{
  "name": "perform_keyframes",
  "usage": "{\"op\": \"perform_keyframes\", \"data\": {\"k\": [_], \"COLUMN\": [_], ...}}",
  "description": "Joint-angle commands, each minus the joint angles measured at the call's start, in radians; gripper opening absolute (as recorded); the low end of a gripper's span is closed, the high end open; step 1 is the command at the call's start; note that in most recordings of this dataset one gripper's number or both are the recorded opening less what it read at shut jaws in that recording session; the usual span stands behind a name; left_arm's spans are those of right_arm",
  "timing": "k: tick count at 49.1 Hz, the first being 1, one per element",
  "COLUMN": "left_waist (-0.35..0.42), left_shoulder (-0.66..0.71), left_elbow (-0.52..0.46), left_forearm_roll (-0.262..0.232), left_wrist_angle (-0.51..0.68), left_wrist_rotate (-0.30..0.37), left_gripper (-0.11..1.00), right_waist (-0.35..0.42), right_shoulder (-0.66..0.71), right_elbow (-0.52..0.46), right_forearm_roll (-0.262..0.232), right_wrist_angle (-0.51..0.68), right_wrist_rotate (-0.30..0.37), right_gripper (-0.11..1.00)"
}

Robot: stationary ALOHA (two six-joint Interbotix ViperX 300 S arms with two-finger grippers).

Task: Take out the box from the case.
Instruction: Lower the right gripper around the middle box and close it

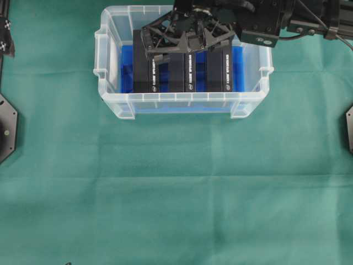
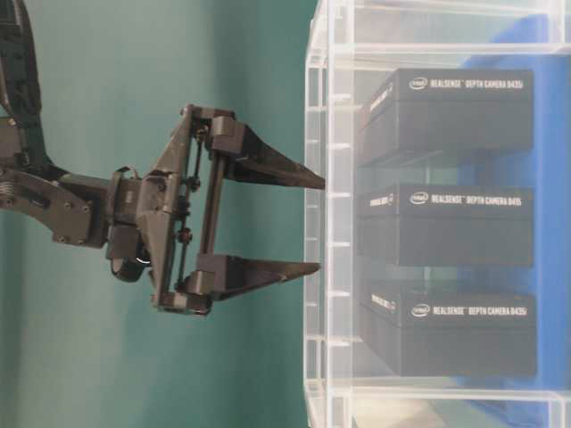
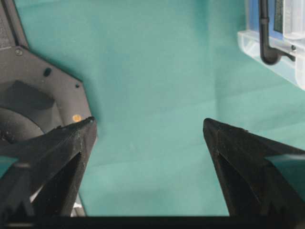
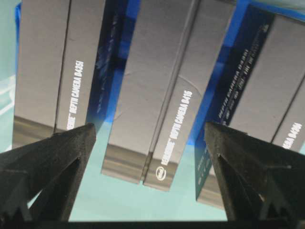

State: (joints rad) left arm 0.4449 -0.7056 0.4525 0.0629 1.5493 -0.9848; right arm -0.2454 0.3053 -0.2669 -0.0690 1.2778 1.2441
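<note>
The case (image 1: pixel 182 100) is a clear plastic tub with a blue cloth on its floor, at the top centre of the overhead view. Inside stand three black boxes with white lettering, side by side: left (image 1: pixel 148 66), middle (image 1: pixel 190 73) and right (image 1: pixel 225 72). My right gripper (image 1: pixel 185 47) reaches in from the upper right and hangs open just above the case's rim (image 2: pixel 326 107), with nothing between its fingers. In the right wrist view the gripper (image 4: pixel 148 126) straddles the middle box (image 4: pixel 152 86). My left gripper (image 3: pixel 148 120) is open over bare green cloth, left of the case's corner (image 3: pixel 286 62).
Green cloth (image 1: pixel 176 193) covers the whole table. Black arm base plates sit at the left edge (image 1: pixel 6 127) and the right edge (image 1: pixel 349 130). The left base plate (image 3: pixel 38 95) lies close beside the left gripper's finger.
</note>
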Motion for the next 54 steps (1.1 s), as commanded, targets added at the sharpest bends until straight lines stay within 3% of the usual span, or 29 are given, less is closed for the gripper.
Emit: {"op": "perform_keyframes", "data": {"k": [1, 54], "left_waist": [0.003, 0.000], "left_shoulder": [0.000, 0.000], "left_elbow": [-0.018, -0.014], "left_forearm_roll": [0.000, 0.000], "left_wrist_angle": [0.000, 0.000], "left_wrist_rotate": [0.002, -0.002], "left_gripper": [0.99, 0.99], "right_waist": [0.002, -0.037], "right_shoulder": [-0.018, 0.031], "right_elbow": [0.003, 0.135], "right_forearm_roll": [0.002, 0.020], "right_wrist_angle": [-0.021, -0.195], "right_wrist_rotate": [0.000, -0.006], "right_gripper": [0.95, 0.95]}}
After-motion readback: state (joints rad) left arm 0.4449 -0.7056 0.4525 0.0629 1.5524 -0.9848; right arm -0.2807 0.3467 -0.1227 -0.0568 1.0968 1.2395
